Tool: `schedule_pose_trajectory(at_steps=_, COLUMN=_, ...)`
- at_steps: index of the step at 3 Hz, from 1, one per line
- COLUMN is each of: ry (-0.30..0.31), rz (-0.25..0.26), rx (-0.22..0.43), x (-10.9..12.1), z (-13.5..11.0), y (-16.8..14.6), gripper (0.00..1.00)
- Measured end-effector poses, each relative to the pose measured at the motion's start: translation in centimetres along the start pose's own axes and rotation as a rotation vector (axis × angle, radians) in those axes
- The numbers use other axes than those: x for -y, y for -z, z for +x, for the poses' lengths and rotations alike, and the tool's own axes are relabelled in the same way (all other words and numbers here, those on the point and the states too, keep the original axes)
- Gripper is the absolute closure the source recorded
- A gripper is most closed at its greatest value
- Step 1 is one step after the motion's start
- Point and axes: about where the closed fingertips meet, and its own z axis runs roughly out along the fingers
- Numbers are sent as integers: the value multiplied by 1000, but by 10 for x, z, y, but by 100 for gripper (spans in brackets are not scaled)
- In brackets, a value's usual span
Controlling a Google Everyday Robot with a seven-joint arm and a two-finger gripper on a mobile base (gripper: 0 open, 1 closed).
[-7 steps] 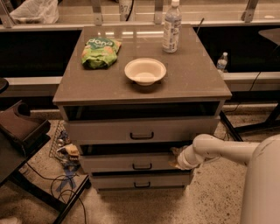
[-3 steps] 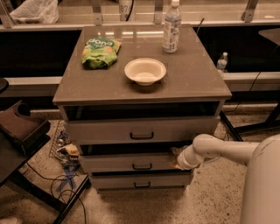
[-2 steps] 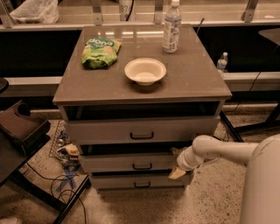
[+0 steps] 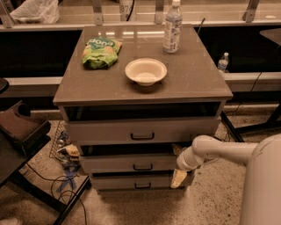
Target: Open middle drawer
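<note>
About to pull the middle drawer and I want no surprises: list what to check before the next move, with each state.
1. Middle drawer pulled out: not ok, its front looks pushed in.
2. Tool at handle: not ok, it is low by the drawer's right end.
3. Handle unblocked: ok.
4. Tool touching the drawer front: cannot tell.
5. Bowl and bottle back from the top's front edge: ok.

Speckled terrazzo floor (image 4: 210, 202) under dim, warm light. Behind, a long pale ledge (image 4: 26, 82) against dark panels, with metal posts (image 4: 97, 9) above. At left, a dark brown chair (image 4: 19, 127), and black cables (image 4: 52, 179) trailing over the floor beside it.
</note>
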Motion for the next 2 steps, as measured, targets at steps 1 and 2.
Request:
schedule_pose_trajectory(at_steps=1, ry=0, rz=-3, rx=1, x=-1, z=-1, y=-1, gripper=15)
schedule_pose_trajectory(at_steps=2, ry=1, rz=-6, rx=2, x=-2, z=-1, y=-3, gripper=38)
